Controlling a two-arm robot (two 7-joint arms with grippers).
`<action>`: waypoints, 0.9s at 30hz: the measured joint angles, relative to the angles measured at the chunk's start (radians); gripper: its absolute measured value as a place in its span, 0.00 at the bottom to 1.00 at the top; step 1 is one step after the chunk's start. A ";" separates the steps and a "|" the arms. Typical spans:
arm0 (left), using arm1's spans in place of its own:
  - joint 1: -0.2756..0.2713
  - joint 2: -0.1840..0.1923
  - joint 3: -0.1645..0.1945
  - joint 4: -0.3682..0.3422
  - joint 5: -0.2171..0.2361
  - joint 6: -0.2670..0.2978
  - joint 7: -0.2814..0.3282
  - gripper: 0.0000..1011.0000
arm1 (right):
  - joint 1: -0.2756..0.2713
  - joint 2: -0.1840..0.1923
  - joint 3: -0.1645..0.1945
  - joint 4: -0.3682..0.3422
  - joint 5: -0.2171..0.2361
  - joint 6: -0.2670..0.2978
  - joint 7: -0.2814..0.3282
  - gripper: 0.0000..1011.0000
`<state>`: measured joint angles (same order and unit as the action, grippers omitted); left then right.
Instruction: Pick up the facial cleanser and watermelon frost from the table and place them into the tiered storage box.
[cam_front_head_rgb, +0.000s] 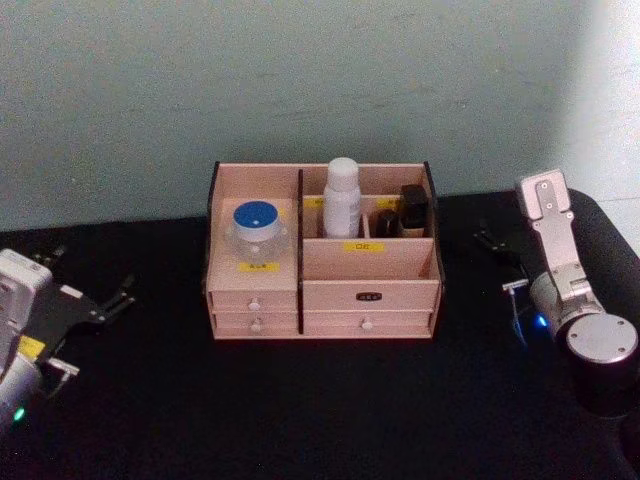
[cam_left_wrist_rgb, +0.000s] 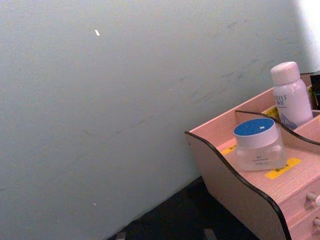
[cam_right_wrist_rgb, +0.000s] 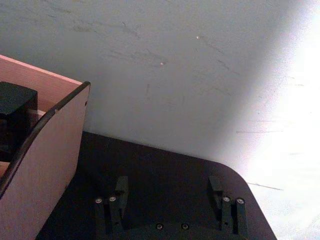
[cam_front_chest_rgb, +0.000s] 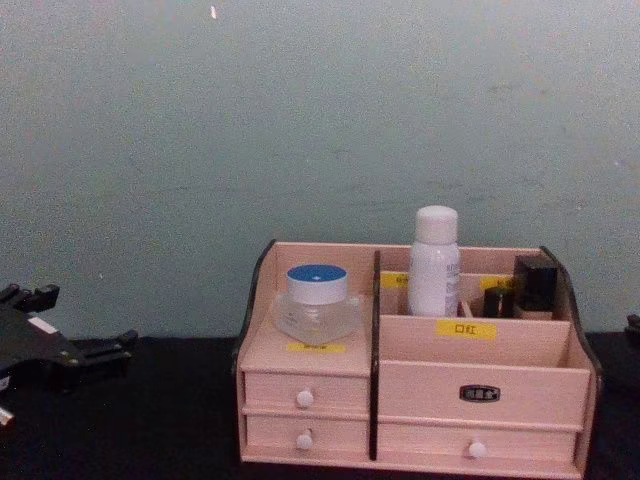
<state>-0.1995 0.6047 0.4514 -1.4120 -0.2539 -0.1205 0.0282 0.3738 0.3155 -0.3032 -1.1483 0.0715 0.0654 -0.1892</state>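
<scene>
Both items already in the tiered storage box (cam_front_head_rgb: 320, 290). Watermelon frost (cam_front_head_rgb: 259, 232) seated upright on the box's left-hand tier, above the two small drawers. Facial cleanser (cam_front_head_rgb: 341, 197) standing upright in a rear compartment, right of the centre divider; small black bottles (cam_front_head_rgb: 402, 212) in the compartments to its right. Left pincer (cam_front_head_rgb: 95, 305) well off the box's left side, low over the black desk (cam_front_head_rgb: 320, 410), fingers spread, holding nothing. Right pincer (cam_front_head_rgb: 492, 243) off the box's right side, fingers apart in the wrist view, also holding nothing. Judged: placing done, nothing left on the desk to collect.
</scene>
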 joint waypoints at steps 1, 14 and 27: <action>0.000 0.000 0.000 0.000 0.000 0.000 0.000 0.99 | 0.000 0.000 0.000 0.000 0.000 0.000 0.000 0.99; 0.000 0.000 0.000 0.000 0.000 0.000 0.000 0.99 | 0.000 0.001 -0.005 -0.001 -0.002 -0.006 0.001 0.99; 0.000 0.000 0.000 0.000 0.000 0.000 0.000 0.99 | 0.000 0.002 -0.006 -0.002 -0.003 -0.008 0.001 0.99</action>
<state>-0.1995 0.6047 0.4514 -1.4119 -0.2539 -0.1205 0.0283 0.3739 0.3175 -0.3096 -1.1503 0.0686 0.0578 -0.1886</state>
